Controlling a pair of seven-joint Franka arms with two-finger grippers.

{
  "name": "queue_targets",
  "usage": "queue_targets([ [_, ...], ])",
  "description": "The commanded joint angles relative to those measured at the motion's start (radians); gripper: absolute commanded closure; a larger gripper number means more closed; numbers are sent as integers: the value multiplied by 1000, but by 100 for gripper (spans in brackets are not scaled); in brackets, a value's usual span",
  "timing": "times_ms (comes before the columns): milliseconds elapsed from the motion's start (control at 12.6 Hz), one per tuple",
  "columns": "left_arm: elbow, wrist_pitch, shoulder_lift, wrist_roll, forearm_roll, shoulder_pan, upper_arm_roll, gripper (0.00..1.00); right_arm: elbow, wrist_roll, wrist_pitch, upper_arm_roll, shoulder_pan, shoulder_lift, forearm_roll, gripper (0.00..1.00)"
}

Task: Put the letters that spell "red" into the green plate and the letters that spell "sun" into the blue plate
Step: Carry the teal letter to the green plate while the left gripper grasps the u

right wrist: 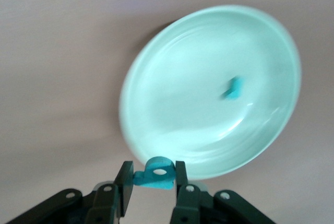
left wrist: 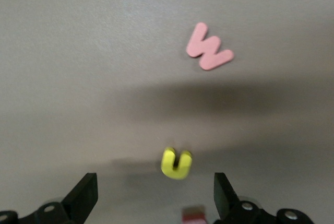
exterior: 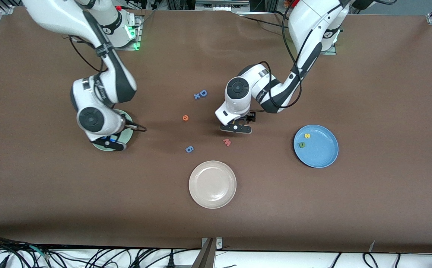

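Note:
My right gripper (right wrist: 153, 167) is shut on the teal "d" (right wrist: 156, 174) and hangs over the edge of the green plate (right wrist: 172, 51). A teal "r" (right wrist: 233, 88) lies in that plate. In the front view this gripper (exterior: 108, 143) covers most of the green plate (exterior: 129, 134). My left gripper (left wrist: 155, 181) stands open low over the table, with the yellow "u" (left wrist: 176, 163) lying between its fingers, touched by neither. The front view hides the "u" under that gripper (exterior: 235, 128). The blue plate (exterior: 324, 158) holds the yellow "s" (exterior: 307, 136) and the olive "n" (exterior: 302, 145). The orange "e" (exterior: 185, 118) lies mid-table.
A pink "w" (exterior: 226, 142) lies just nearer the front camera than my left gripper. A blue "6" (exterior: 189, 149), a blue "D" (exterior: 202, 93) and a small blue "x" (exterior: 197, 96) lie mid-table. A cream-white plate (exterior: 212, 184) sits near the front edge.

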Motion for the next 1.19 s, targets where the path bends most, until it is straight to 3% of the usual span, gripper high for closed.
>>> queue_targets([
  [0, 6, 44, 29, -12, 46, 2, 1, 11, -49, -130, 75, -8, -56, 28, 13, 74],
  [158, 6, 46, 35, -12, 41, 3, 1, 23, -106, -147, 137, -8, -64, 36, 15, 74],
  [317, 6, 46, 35, -3, 38, 5, 1, 41, -132, -147, 169, -8, -64, 51, 17, 72],
  [475, 6, 47, 40, -5, 35, 0, -1, 42, -141, -147, 169, -8, -64, 53, 27, 71],
  [554, 8, 49, 46, -5, 35, -1, -1, 48, -143, -147, 169, -8, -64, 53, 29, 60],
  [633, 6, 51, 46, -5, 35, 0, -1, 61, -143, -147, 171, -8, -64, 51, 29, 29],
  [713, 6, 49, 44, -18, 35, 2, -1, 73, -143, -147, 166, -8, -64, 45, 29, 21],
  [792, 8, 48, 44, -26, 33, 2, -1, 73, -141, -144, 156, -6, -64, 34, 29, 20],
  [871, 6, 48, 44, -37, 33, 2, -1, 77, -140, -140, 147, -6, -64, 13, 29, 7],
  [950, 8, 48, 44, -42, 33, 2, -1, 82, -135, -137, 122, -2, -62, -10, 29, 2],
  [1029, 8, 48, 43, -42, 33, 2, -1, 91, -120, -135, 78, 1, -61, -29, 32, 2],
  [1109, 8, 44, 38, -42, 33, 5, -1, 92, -98, -129, 32, 18, -61, -45, 58, 2],
])
